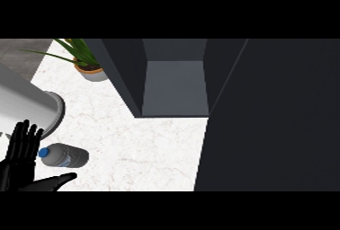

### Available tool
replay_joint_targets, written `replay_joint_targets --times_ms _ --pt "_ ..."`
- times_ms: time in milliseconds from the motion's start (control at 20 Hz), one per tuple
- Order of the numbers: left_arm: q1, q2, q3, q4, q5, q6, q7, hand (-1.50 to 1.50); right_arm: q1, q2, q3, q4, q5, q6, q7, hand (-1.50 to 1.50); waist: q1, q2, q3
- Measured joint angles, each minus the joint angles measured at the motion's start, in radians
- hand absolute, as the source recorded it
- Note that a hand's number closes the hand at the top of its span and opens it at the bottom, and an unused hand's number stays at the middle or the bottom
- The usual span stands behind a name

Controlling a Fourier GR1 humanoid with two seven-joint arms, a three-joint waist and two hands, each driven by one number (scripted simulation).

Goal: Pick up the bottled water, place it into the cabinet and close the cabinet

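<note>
One bottle (63,156) stands on the counter (146,143); one open cabinet (174,85), one plant (86,60); left hand (20,159) spread, holding nothing.

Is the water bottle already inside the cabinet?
No, the water bottle stands upright on the counter next to the left hand, well outside the open cabinet.

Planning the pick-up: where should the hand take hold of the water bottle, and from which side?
Grip the bottle round its clear middle, coming from the side. It appears to stand on the counter, blue cap up; the left hand is open right beside it.
</note>
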Motion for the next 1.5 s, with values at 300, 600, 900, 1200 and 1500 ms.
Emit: replay_joint_targets --times_ms 300,600,900,1200,1500 --pt "-0.021 -0.006 -0.014 0.163 -0.037 0.013 -0.131 -1.50 -0.003 -0.020 0.017 -0.002 0.003 -0.021 0.001 -1.50 0.000 0.000 0.000" --pt "-0.076 0.010 -0.007 0.310 -0.050 0.035 -0.213 -1.50 -0.008 -0.022 0.034 0.003 0.005 -0.047 -0.005 -1.50 0.001 0.001 0.000" --pt "-0.108 0.014 -0.002 0.457 -0.068 0.066 -0.326 -1.50 -0.031 -0.040 0.021 0.001 0.002 -0.045 0.009 -1.50 0.001 0.001 0.000" --pt "-0.152 0.032 0.013 0.600 -0.066 0.081 -0.427 -1.50 -0.049 -0.046 0.031 -0.003 0.005 -0.063 0.031 -1.50 0.001 0.001 0.000" --pt "-0.174 0.055 0.025 0.706 -0.038 0.039 -0.513 -1.50 -0.054 -0.059 0.043 -0.005 0.009 -0.084 0.032 -1.50 0.000 0.000 0.000"
